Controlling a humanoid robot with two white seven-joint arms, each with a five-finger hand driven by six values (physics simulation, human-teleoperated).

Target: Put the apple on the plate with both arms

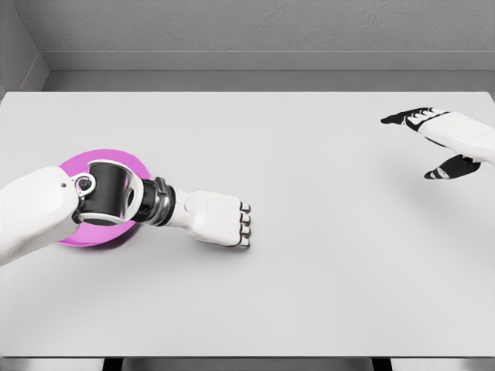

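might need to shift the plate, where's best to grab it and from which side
Probably the rim: the plate lies flat on the table, so only its thin edge offers a pinch. Come from the far side, where the rim shows bare; the left forearm lies across its middle.

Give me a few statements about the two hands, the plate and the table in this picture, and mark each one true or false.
1. The left hand is curled into a fist over the table. True.
2. The plate is green. False: it is pink-purple.
3. The left arm lies across part of the plate. True.
4. The right hand grips an apple. False: its fingers are spread and hold nothing; no apple shows.
5. The plate lies near the right hand. False: it lies at the left, under the left arm.
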